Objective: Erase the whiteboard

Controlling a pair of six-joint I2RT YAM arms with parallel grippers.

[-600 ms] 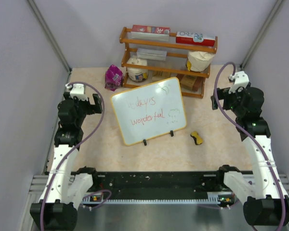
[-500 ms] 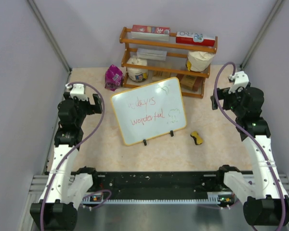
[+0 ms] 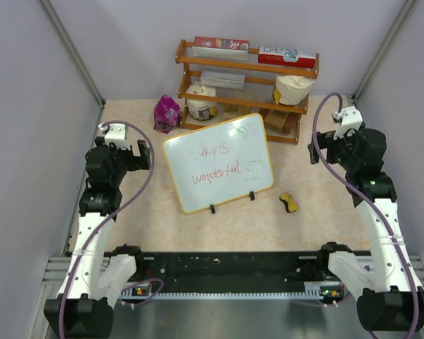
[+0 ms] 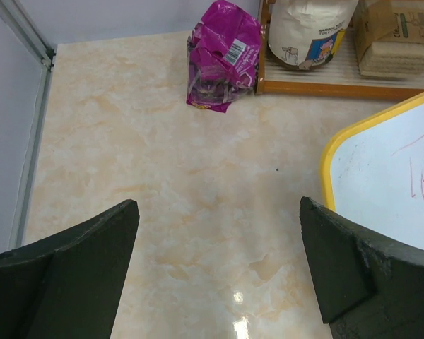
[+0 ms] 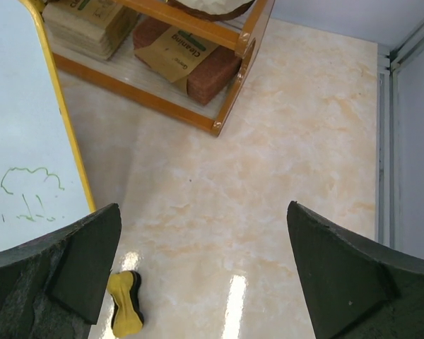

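Observation:
The whiteboard (image 3: 219, 162) stands tilted on two black feet in the middle of the table, with red writing and a small green drawing on it. Its yellow edge shows in the left wrist view (image 4: 381, 162) and in the right wrist view (image 5: 28, 127). A small yellow and black eraser (image 3: 289, 203) lies on the table right of the board; it also shows in the right wrist view (image 5: 125, 311). My left gripper (image 3: 136, 150) is open and empty, raised left of the board. My right gripper (image 3: 317, 147) is open and empty, raised right of the board, above and behind the eraser.
A wooden shelf rack (image 3: 244, 85) with boxes, a white bag and a jar stands behind the board. A magenta packet (image 3: 167, 113) lies left of the rack. Grey walls close in the table on both sides.
Both grippers have shifted slightly; the left wrist has barely moved. The board and eraser have not moved.

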